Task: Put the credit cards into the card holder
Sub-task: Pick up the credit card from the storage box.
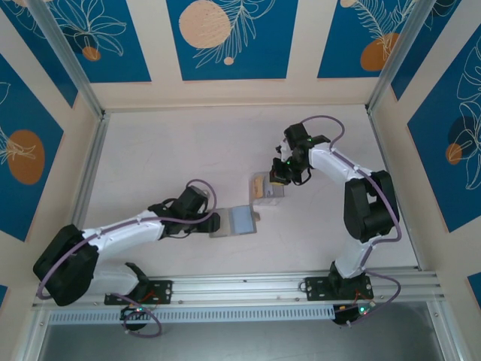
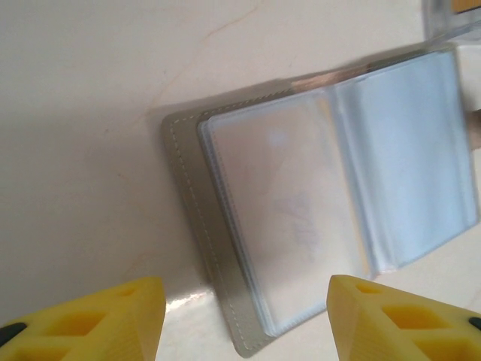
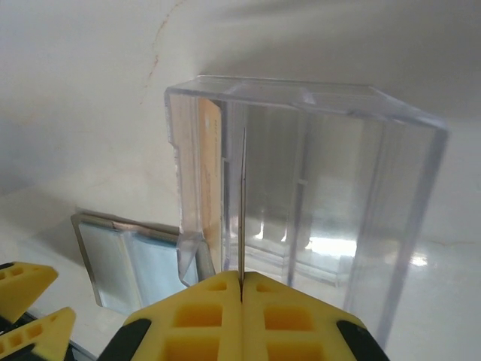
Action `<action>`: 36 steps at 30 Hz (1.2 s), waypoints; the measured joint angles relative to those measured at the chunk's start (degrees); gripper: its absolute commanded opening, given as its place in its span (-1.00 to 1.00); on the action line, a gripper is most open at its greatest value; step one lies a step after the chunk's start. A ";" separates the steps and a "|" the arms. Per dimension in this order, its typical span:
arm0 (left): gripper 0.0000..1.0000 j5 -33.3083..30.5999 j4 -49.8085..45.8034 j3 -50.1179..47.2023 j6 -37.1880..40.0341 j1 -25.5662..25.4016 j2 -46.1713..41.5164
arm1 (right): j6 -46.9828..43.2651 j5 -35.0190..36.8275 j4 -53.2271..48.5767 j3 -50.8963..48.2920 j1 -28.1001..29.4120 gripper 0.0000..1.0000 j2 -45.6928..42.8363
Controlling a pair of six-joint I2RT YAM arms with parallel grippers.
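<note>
Pale table boxed in by cream walls hung with blue leaf-print panels and orange discs.

From the top camera: card holder lying flat and open like a book just near of the table's middle, bluish-grey inside turned up. Left gripper low over the table at the holder's left edge. Clear box just beyond the holder's right corner, with an orange-tan card standing in its left side. Right gripper down at the box's far side.

From the left wrist: card holder spread on the table, grey stitched cover under clear sleeves, lying ahead of the yellow fingers. Left gripper partly open, jaws well apart and gripping nothing. Corner of the clear box at the upper right.

From the right wrist: right gripper with its yellow pads pressed together on a thin card, seen edge-on and upright, reaching into the clear box. Colour of that card impossible to tell from its edge. Orange-tan card upright in the compartment just left of it. Card holder open on the table past the box's left side, with the left gripper's fingers near it.
</note>
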 measured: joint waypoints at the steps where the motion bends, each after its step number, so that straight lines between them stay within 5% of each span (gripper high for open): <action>1: 0.20 0.00 -0.83 0.79 0.24 0.02 -0.55 | 0.00 0.13 -0.02 -0.24 -0.33 -1.00 -0.31; 8: 0.09 1.25 -5.99 11.30 3.41 0.02 -0.79 | 0.04 0.04 0.57 -2.75 -2.60 -1.00 -1.09; 17: -0.67 12.44 -2.49 29.88 3.41 -0.83 18.32 | 0.28 -0.61 0.98 -4.52 -4.35 -1.00 -2.34; 26: -0.79 23.45 4.44 43.76 -2.75 -1.33 35.50 | 0.48 -1.92 2.03 -5.16 -6.05 -1.00 -4.22; 36: -0.79 28.22 6.38 49.83 -6.78 -2.23 44.22 | 0.50 -3.13 2.16 -6.14 -6.86 -0.99 -4.31</action>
